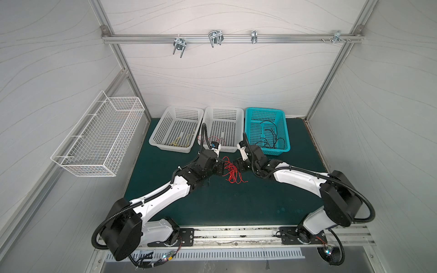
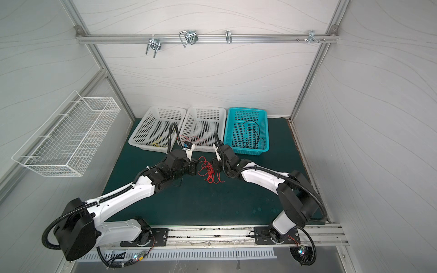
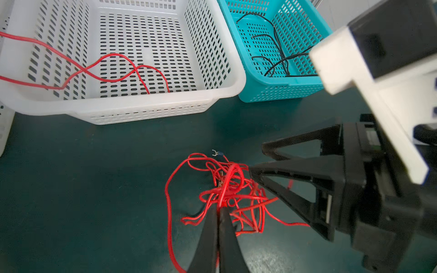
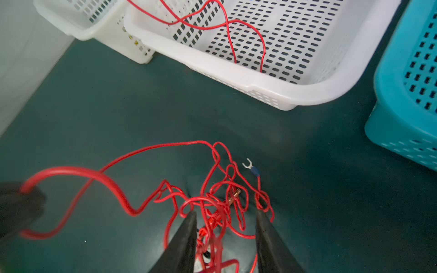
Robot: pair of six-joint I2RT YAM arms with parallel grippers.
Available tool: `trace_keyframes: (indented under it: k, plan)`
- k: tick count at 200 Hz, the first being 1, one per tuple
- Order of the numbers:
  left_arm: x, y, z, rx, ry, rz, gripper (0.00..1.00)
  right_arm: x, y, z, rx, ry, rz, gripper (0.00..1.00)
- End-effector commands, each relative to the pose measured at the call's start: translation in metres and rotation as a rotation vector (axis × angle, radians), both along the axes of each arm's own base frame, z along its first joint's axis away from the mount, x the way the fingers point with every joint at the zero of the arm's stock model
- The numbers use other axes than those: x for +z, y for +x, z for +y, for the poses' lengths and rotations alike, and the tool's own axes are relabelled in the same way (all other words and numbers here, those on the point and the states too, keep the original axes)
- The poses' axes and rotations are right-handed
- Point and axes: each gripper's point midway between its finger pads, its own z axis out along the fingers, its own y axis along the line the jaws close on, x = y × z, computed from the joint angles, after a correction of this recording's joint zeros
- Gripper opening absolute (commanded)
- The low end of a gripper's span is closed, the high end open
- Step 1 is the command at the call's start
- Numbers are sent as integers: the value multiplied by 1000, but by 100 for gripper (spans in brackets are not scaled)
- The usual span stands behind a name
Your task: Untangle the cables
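Two arms [image 1: 165, 196], three baskets, two white baskets [image 1: 170, 149], one teal basket [image 1: 275, 151], one tangle of red cables [image 1: 233, 171] between left gripper [image 3: 221, 209], clamped on a red strand [image 3: 223, 189], and right gripper [image 4: 227, 212], spread apart astride it, dark green mat [image 1: 236, 205] beneath, white-panelled booth [image 1: 224, 78].

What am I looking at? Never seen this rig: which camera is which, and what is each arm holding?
Two robot arms with black jaws work over a green mat. Both top views look down on the whole bench; each wrist view looks along one arm's jaws. A red cable tangle lies on the mat. The left arm has its jaws shut on one strand; the right arm has its jaws open astride it. Behind: the left white basket holds yellow cables, the middle white basket a red cable, the teal basket black cables.
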Motion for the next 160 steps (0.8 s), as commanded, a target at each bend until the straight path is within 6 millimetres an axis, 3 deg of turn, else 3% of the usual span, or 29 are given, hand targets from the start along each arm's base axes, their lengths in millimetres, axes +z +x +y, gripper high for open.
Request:
trace_keyframes:
  k: [1,9,50,89,160]
  plan:
    - [31,7,-3,6,-39,-61,0,7,10,5,-13,1,-43,8]
    - [33,7,-1,15,-32,-66,0,5,10,3,-18,-13,-45,0]
    - [43,10,25,110,54,-110,0,0,14,-33,-99,-101,-64,0]
    - [63,11,61,221,116,-153,0,-6,20,-105,-272,-155,-45,0]
    - [78,-1,129,414,132,-164,0,19,18,-222,-609,-214,-95,0]
